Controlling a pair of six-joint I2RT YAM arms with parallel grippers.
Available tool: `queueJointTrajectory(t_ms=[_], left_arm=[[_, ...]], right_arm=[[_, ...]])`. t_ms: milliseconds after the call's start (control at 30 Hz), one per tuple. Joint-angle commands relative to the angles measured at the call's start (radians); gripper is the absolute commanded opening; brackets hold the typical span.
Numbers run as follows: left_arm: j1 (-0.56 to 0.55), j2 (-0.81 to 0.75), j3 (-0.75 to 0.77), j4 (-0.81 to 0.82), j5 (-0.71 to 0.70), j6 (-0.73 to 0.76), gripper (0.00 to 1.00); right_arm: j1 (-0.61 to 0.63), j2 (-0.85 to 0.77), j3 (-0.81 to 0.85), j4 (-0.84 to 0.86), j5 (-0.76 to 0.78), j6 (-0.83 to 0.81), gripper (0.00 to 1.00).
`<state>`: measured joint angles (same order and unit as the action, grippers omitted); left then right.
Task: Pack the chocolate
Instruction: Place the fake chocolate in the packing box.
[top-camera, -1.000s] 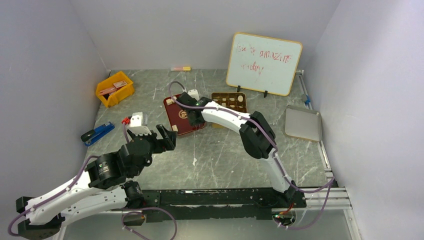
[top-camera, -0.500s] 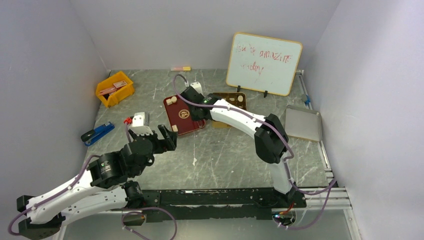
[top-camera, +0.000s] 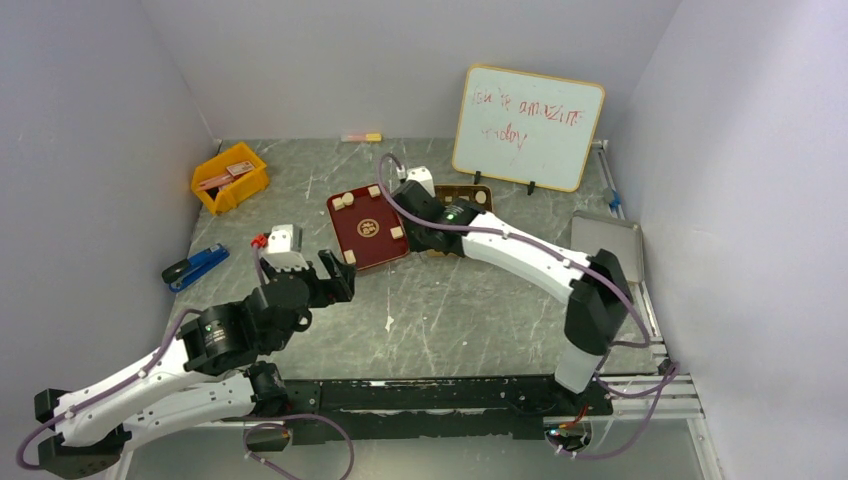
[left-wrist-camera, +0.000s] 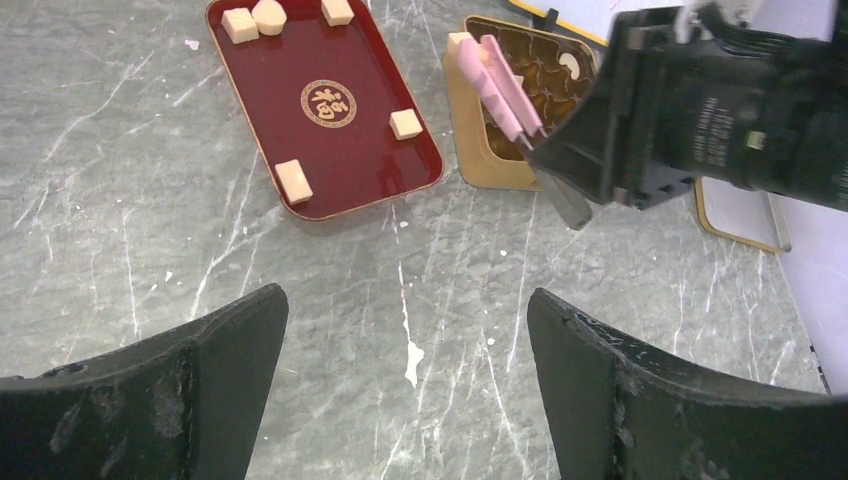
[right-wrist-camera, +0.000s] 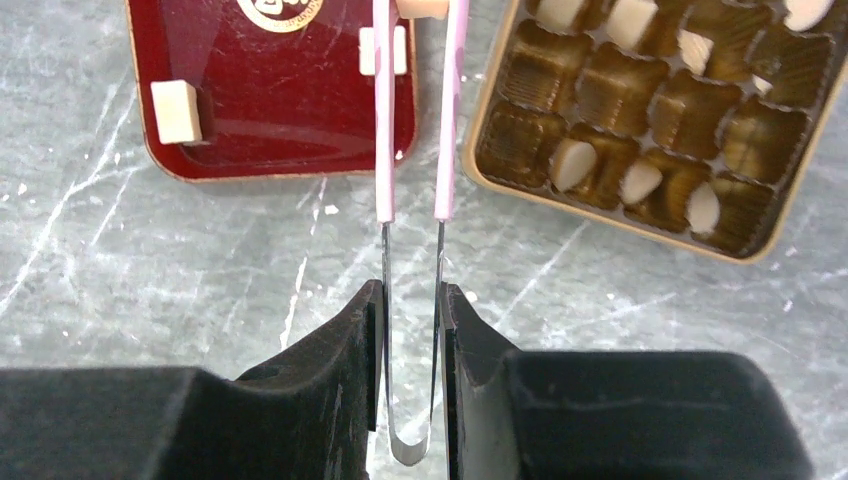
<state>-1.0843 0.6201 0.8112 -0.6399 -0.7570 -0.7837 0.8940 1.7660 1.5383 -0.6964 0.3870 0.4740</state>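
1. Pink-tipped tongs (right-wrist-camera: 446, 120), squeezed narrow, pinch one pale chocolate piece (right-wrist-camera: 420, 8) at their tips.
2. Right gripper (right-wrist-camera: 411, 330) clamps the tongs' metal stems.
3. It hovers between red tray (right-wrist-camera: 290, 110) and gold tin (right-wrist-camera: 478, 140), the tin at the tray's 3 o'clock.
4. Five pieces (left-wrist-camera: 405, 123) sit on the tray; others fill tin compartments.
5. Left gripper (left-wrist-camera: 407, 305) gapes wide, empty, at the tray's 7 o'clock.

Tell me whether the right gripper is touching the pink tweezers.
Touching. The right wrist view shows the right gripper clamped against both metal legs of the pink tweezers.
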Motion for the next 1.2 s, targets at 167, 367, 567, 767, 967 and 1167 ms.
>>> queueJointTrajectory(t_ms=[167,367,567,767,967,1167], left_arm=[[-0.005,0.02,0.01,0.029,-0.007,-0.022,0.94],[-0.005,0.034,0.011,0.044,0.005,-0.023,0.93],[-0.005,0.034,0.006,0.047,0.007,-0.026,0.93],[-0.005,0.033,0.0,0.047,0.005,-0.025,0.94],[-0.005,0.038,-0.005,0.051,0.007,-0.028,0.94],[-0.006,0.038,-0.009,0.052,0.008,-0.032,0.94]], right_arm=[[0.005,-0.218,-0.145,0.008,0.061,0.006,0.0],[0.003,-0.282,-0.207,-0.007,0.074,0.017,0.0],[0.003,-0.314,-0.263,-0.002,0.071,0.03,0.0],[0.003,-0.338,-0.306,0.015,0.061,0.043,0.0],[0.003,-0.344,-0.328,0.023,0.052,0.047,0.0],[0.003,-0.335,-0.342,0.034,0.04,0.049,0.0]])
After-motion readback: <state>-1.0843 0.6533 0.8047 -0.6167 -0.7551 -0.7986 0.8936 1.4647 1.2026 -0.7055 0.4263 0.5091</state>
